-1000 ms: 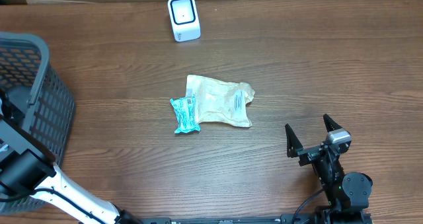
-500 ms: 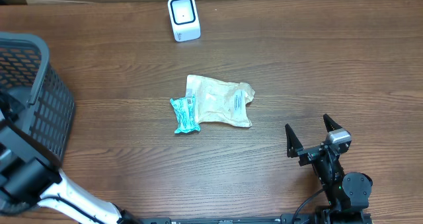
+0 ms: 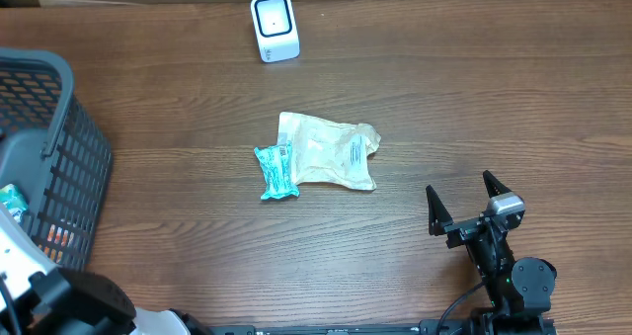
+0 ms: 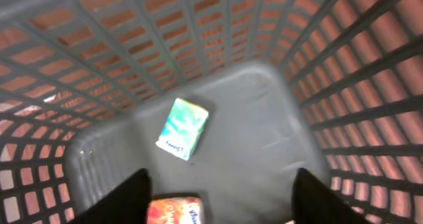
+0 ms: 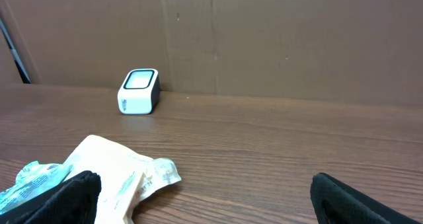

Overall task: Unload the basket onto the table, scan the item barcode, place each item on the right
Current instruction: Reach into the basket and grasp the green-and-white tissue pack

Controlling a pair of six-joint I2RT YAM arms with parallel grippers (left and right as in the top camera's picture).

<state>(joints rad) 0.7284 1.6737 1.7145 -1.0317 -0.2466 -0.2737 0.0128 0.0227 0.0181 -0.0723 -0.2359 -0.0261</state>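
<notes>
The left gripper [image 4: 221,179] hangs open and empty above a teal packet [image 4: 182,128] in the basket [image 4: 317,65]; the right gripper [image 3: 459,185] gapes empty. Seemingly between items. Next: reach down into the basket for an item.

A robotics test bench staged as a shop checkout: a wood-grain table [image 3: 494,98] backed by plain cardboard wall [image 5: 264,39], a small white barcode scanner [image 3: 275,27], a grey plastic shopping basket [image 3: 69,167] holding packaged goods, a cream packet [image 3: 331,149] and a teal packet [image 3: 276,170] lying loose, and a robot arm [image 3: 509,266] at the near edge.
</notes>
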